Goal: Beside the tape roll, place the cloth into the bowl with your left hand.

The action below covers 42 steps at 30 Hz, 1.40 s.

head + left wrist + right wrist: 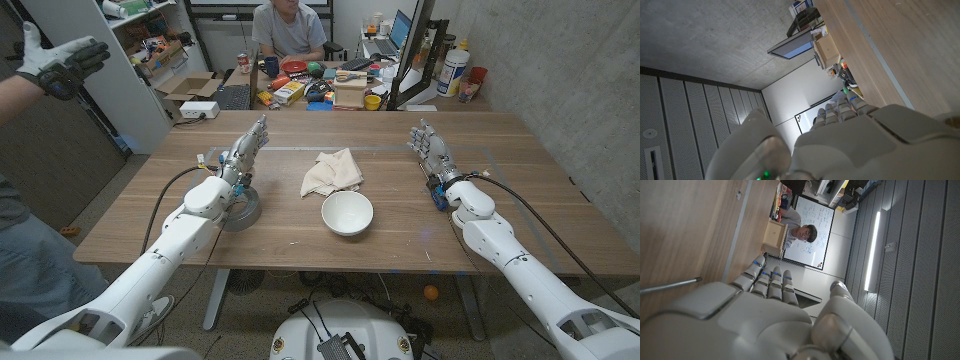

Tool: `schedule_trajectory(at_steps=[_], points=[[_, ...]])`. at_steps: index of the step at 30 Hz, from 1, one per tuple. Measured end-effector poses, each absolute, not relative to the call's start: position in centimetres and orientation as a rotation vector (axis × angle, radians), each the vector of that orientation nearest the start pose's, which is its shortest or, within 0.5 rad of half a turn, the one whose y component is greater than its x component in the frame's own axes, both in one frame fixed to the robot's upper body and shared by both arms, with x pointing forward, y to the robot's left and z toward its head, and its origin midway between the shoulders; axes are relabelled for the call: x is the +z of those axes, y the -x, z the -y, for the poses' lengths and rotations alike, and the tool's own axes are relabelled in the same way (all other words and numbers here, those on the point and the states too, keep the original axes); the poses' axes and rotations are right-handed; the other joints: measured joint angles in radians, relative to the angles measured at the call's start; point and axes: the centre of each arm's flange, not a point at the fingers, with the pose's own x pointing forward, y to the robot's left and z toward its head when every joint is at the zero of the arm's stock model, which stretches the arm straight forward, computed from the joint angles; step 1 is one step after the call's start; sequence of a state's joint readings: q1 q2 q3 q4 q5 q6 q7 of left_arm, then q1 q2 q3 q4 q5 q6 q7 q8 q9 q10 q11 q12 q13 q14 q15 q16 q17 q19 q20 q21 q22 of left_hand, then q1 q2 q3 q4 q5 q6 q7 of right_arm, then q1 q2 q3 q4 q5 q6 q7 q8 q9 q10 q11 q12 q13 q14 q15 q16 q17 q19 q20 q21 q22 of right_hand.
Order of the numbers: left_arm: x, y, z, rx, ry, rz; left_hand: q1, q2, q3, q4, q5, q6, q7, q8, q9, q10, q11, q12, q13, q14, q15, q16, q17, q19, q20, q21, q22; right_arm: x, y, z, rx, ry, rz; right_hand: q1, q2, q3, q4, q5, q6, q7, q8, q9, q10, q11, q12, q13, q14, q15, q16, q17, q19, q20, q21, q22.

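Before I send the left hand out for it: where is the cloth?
In the head view the cloth lies crumpled at the table's middle, just behind the white bowl, right of the left hand and the tape roll.

1. Our left arm comes in over the tabletop's near left corner and runs up toward the middle of its left half.
2. Our left hand point(245, 150) holds nothing, its fingers stretched out, close together and pointing toward the far edge.
3. Our right arm comes in over the near right corner and reaches up the right half of the tabletop.
4. Our right hand point(430, 150) also holds nothing, its fingers extended toward the far edge.
5. In the right wrist view the right hand's fingers point(771, 282) lie side by side, with the thumb set apart.
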<state>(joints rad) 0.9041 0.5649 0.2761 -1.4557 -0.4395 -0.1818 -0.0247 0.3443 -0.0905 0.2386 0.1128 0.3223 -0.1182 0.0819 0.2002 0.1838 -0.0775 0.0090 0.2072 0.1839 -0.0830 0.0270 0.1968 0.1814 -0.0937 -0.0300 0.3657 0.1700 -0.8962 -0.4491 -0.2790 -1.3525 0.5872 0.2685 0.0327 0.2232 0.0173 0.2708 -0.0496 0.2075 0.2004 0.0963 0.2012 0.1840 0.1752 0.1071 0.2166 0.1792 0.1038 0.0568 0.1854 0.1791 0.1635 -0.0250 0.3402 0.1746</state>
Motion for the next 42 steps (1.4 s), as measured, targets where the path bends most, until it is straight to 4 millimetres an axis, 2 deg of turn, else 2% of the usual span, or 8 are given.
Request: schedule_trajectory(at_steps=[9,14,24,25,28,33,39,42], points=[[0.8,-62.1,-30.9,-0.177,-0.347,0.621,0.049,0.016,0.018,-0.018,0.008,-0.005,-0.005,0.0,0.005,0.0,-0.011,-0.001,0.0,0.0,0.0,0.0,0.0,0.0,0.0,-0.012,0.0,-3.3,-64.0,28.7,0.166,-0.082,0.623,0.0,0.0,0.0,0.0,0.0,0.005,-0.005,0.0,0.0,0.005,-0.005,0.0,0.0,0.0,0.0,0.0,0.0,0.0,0.0,-0.004,0.0],[1.7,-61.8,-31.2,-0.178,-0.454,0.619,0.086,0.03,0.029,-0.04,0.008,-0.016,-0.009,0.0,0.005,-0.015,-0.015,-0.008,0.0,0.0,0.0,-0.005,0.0,-0.009,0.03,-0.026,0.0,-3.5,-63.7,28.5,0.155,-0.089,0.63,0.0,0.0,0.0,0.0,0.0,0.005,-0.005,0.0,0.0,0.005,-0.005,0.0,0.0,0.0,0.0,0.0,0.0,0.004,0.004,-0.007,0.0],[3.8,-61.0,-31.3,-0.177,-0.695,0.632,0.117,0.038,0.036,-0.056,0.008,-0.019,-0.017,0.0,0.005,-0.02,-0.02,-0.008,0.0,0.0,0.0,-0.006,0.0,-0.003,0.036,-0.033,0.002,-3.7,-62.8,27.8,0.131,-0.106,0.658,0.0,0.0,0.0,0.0,0.0,0.017,-0.017,0.0,0.0,0.005,-0.005,0.0,0.0,0.0,0.0,0.0,0.0,0.007,0.007,-0.011,0.0],[4.1,-60.9,-31.3,-0.177,-0.717,0.634,0.123,0.041,0.04,-0.06,0.008,-0.014,-0.023,0.0,0.005,-0.02,-0.02,-0.008,0.0,0.004,-0.001,-0.006,0.0,0.003,0.041,-0.033,0.004,-3.7,-62.8,27.8,0.129,-0.106,0.659,0.0,0.0,0.0,0.0,0.0,0.022,-0.022,0.0,0.0,0.009,-0.009,0.0,0.0,0.0,0.0,0.0,0.0,0.007,0.007,-0.012,0.0],[4.7,-60.6,-31.2,-0.179,-0.771,0.637,0.172,0.052,0.049,-0.085,0.008,-0.013,-0.084,0.0,0.008,-0.01,-0.01,-0.008,0.0,0.046,0.013,0.0,0.0,0.037,0.075,-0.033,0.005,-3.7,-62.5,27.8,0.117,-0.111,0.67,0.0,0.0,0.0,0.0,0.0,0.027,-0.042,0.0,0.0,0.011,-0.011,0.0,0.0,0.0,0.0,0.0,0.0,0.007,0.007,-0.015,0.0],[5.7,-60.3,-31.0,-0.186,-0.862,0.633,0.207,0.065,0.055,-0.099,0.008,-0.009,-0.172,0.006,0.01,-0.01,-0.01,-0.008,0.005,0.061,0.028,0.0,0.002,0.072,0.166,-0.037,0.009,-3.7,-62.0,27.7,0.101,-0.113,0.68,0.0,0.0,0.0,0.0,0.0,0.026,-0.048,0.0,0.0,0.018,-0.007,0.0,0.0,0.0,0.0,0.0,0.0,0.007,0.007,-0.015,0.0],[6.8,-59.8,-30.2,-0.187,-0.982,0.649,0.228,0.067,0.053,-0.112,0.002,0.045,-0.211,0.031,0.014,0.041,-0.036,0.008,0.005,0.092,0.033,0.001,0.003,0.105,0.223,-0.038,0.009,-3.7,-61.7,27.6,0.09,-0.115,0.69,0.0,0.0,-0.004,-0.004,0.0,0.03,-0.052,0.0,0.0,0.02,-0.009,0.0,0.0,0.0,0.0,0.0,0.0,0.007,0.007,-0.021,0.0],[7.3,-59.4,-29.5,-0.192,-1.02,0.667,0.237,0.068,0.056,-0.115,-0.004,0.1,-0.226,0.049,0.014,0.094,-0.046,0.021,0.009,0.138,0.045,0.014,0.003,0.153,0.235,-0.038,0.01,-3.6,-61.6,27.6,0.086,-0.115,0.692,0.0,0.0,-0.004,-0.004,0.0,0.03,-0.052,0.0,0.0,0.02,-0.009,0.0,0.0,0.0,0.0,0.0,0.0,0.007,0.007,-0.023,0.0]])
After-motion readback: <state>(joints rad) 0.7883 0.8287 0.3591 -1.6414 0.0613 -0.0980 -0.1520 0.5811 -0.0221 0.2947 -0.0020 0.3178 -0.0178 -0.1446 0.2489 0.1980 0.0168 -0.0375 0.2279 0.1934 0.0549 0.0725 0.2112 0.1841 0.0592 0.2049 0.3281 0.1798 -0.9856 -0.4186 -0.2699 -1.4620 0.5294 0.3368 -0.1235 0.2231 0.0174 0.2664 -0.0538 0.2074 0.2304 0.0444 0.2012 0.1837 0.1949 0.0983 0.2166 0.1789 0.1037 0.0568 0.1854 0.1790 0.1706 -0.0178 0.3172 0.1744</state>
